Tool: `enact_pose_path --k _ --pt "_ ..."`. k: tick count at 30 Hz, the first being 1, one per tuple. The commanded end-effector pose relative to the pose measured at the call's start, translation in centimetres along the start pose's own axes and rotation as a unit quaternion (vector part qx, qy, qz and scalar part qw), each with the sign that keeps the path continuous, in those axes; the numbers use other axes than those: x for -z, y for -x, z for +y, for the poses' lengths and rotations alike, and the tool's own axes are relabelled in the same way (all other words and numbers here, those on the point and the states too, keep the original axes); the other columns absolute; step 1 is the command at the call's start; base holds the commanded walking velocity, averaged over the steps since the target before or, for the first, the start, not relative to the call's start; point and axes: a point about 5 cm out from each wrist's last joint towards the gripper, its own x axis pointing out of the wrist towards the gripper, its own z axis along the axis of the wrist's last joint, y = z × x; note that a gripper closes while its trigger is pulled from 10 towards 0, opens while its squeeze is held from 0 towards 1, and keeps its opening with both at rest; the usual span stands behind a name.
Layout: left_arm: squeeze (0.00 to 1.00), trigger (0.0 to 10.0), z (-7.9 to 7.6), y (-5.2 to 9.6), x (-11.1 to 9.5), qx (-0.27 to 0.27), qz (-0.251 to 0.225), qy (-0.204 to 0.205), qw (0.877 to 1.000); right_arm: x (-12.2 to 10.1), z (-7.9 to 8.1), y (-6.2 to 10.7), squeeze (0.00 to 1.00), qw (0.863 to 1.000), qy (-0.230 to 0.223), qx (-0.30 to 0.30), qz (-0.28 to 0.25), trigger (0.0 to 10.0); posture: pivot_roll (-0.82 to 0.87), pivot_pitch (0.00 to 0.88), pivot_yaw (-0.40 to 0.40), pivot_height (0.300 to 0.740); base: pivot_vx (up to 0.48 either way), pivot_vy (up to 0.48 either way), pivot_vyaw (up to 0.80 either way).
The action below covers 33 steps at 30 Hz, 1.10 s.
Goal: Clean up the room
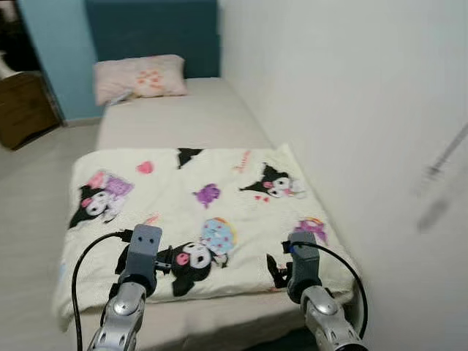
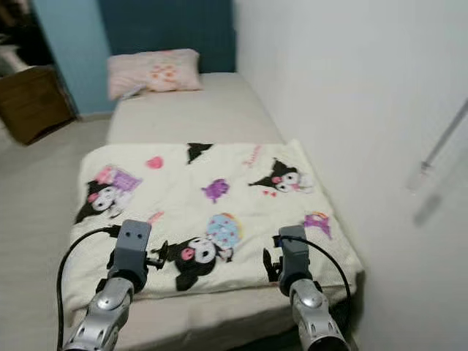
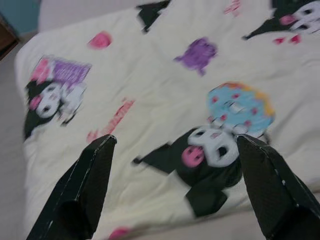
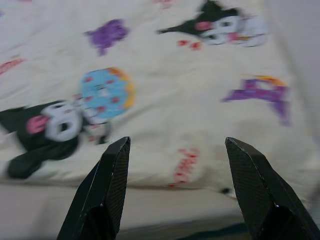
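- Two tools hang over the near end of a bed (image 1: 183,117), both with their black fingers spread wide and nothing between them.
- Left tool (image 3: 172,150): seen from its wrist, it sits above the blanket (image 1: 197,212) near a black-and-white cartoon figure with a blue spotted ball beside it; the fingertips (image 3: 102,150) are apart from the cloth as far as can be told, though the picture is blurred.
- Right tool (image 4: 175,145): it hovers over the blanket's near edge toward the wall (image 1: 344,110) side, close to a purple and orange print.
- Blanket: cream with cartoon prints, spread flat over the near half of the bed, its near edge lying just short of the mattress end and its left side draping over the bed's side.
- Pillow (image 1: 139,77): pale pink, lying at the far end of the bed against a dark blue headboard (image 1: 153,29).
- Wooden cabinet (image 1: 22,110): standing on the floor (image 1: 33,190) to the left, well apart from the bed.
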Motion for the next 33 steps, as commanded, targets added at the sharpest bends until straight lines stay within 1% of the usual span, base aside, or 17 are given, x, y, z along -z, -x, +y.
enact_pose_path --k 1,4,6,8,9,13,18,19,20,21,23,26,28,31,33 --pt "0.0 10.0 0.3 0.1 0.4 -0.008 0.006 -0.006 1.0 0.3 0.0 0.1 0.0 1.0 -0.01 0.002 0.002 10.0 -0.03 0.091 -0.027 0.74 0.0 0.0 -0.8" --pt "0.0 10.0 0.5 0.2 0.4 -0.015 0.005 -0.002 1.0 0.2 0.2 0.0 0.0 1.0 -0.003 -0.007 0.002 10.0 -0.03 0.092 -0.028 0.74 0.0 0.0 0.0" --pt "0.0 10.0 0.7 0.3 0.8 -0.028 0.015 0.015 0.999 0.0 0.6 -0.1 0.0 1.0 -0.003 -0.022 -0.001 10.0 -0.03 0.093 -0.028 0.74 0.0 0.0 0.0" --pt "0.0 10.0 0.7 0.3 0.8 -0.028 0.015 0.015 0.999 0.0 0.6 -0.1 0.0 1.0 -0.003 -0.022 -0.001 10.0 -0.03 0.093 -0.028 0.74 0.0 0.0 0.0" --pt "0.0 10.0 0.9 0.7 1.5 -0.038 0.03 0.032 0.998 -0.2 1.2 -0.3 0.0 0.999 0.007 -0.042 0.0 10.0 -0.03 0.095 -0.031 0.74 0.0 0.0 0.0" --pt "0.0 10.0 1.0 1.3 1.9 -0.043 0.032 0.036 0.998 -0.3 1.8 -0.4 0.0 0.998 0.024 -0.064 -0.002 10.0 -0.02 0.095 -0.034 0.74 0.0 0.0 0.8" --pt "0.0 10.0 0.8 1.7 2.1 -0.041 0.029 0.038 0.998 -0.4 2.2 -0.4 0.0 0.996 0.02 -0.082 -0.003 10.0 -0.02 0.089 -0.034 0.74 0.0 0.0 0.8" --pt "0.0 10.0 0.7 1.8 2.2 -0.039 0.031 0.039 0.998 -0.3 2.3 -0.4 0.0 0.996 0.008 -0.085 -0.001 10.0 -0.02 0.088 -0.033 0.74 0.0 0.0 0.43" --pt "0.0 10.0 0.7 1.8 2.2 -0.039 0.031 0.039 0.998 -0.3 2.3 -0.4 0.0 0.996 0.008 -0.085 -0.001 10.0 -0.02 0.088 -0.033 0.74 0.0 0.0 0.43" --pt "0.0 10.0 0.2 1.9 2.4 -0.027 0.035 0.033 0.998 -0.3 2.2 -0.5 0.0 0.997 0.004 -0.083 0.0 10.0 -0.02 0.086 -0.033 0.74 0.0 0.0 0.0" --pt "0.0 10.0 -0.1 1.9 2.5 -0.014 0.041 0.025 0.999 -0.4 2.1 -0.5 0.0 0.997 0.005 -0.079 -0.001 10.0 -0.02 0.084 -0.034 0.74 0.0 0.0 0.0" --pt "0.0 10.0 -0.2 1.9 2.5 -0.01 0.042 0.022 0.999 -0.4 2.1 -0.5 0.0 0.997 0.005 -0.077 -0.001 10.0 -0.02 0.084 -0.033 0.74 0.0 0.0 0.0" --pt "0.0 10.0 -0.5 1.7 2.5 0.003 0.045 0.011 0.999 -0.5 1.9 -0.6 0.0 0.998 0.004 -0.067 -0.002 10.0 -0.01 0.082 -0.034 0.74 0.0 0.0 0.0" --pt "0.0 10.0 -0.6 1.6 2.5 0.01 0.047 0.009 0.999 -0.5 1.7 -0.6 0.0 0.998 0.001 -0.062 -0.002 10.0 -0.01 0.082 -0.034 0.74 0.0 0.0 0.0" --pt "0.0 10.0 -0.8 1.3 2.4 0.02 0.053 0.01 0.998 -0.5 1.5 -0.6 0.0 0.999 -0.005 -0.053 0.001 10.0 -0.02 0.079 -0.03 0.731 0.0 0.0 0.0"
